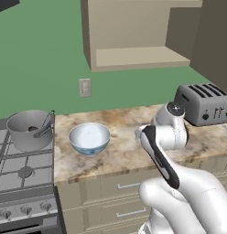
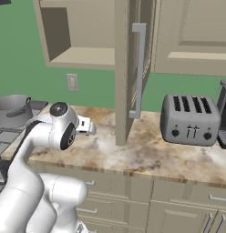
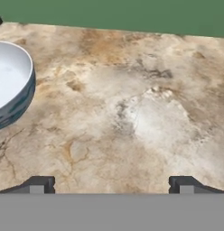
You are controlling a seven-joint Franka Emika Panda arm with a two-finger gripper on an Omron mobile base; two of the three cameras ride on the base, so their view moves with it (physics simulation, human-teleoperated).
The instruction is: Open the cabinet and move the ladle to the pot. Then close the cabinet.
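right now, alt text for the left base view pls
An open tan cabinet with a bare shelf hangs above a marble counter. The ladle rests in the grey pot on the stove, beside a white-and-blue bowl.

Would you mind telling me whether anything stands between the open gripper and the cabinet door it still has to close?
Nothing visible does. The gripper hangs open over bare counter; the cabinet door stands swung out, its handle unobstructed. The ladle already rests in the pot.

1. Tan wall cabinet (image 2: 78, 34) stands open, interior shelf bare; its raised-panel door (image 2: 126, 73) with long silver bar handle (image 2: 138, 70) swung outward.
2. Grey metal cylindrical pot (image 1: 29, 130) sits on the stove's back right burner.
3. Slim dark-grey ladle (image 1: 42, 125) leans inside the pot, handle over its right rim.
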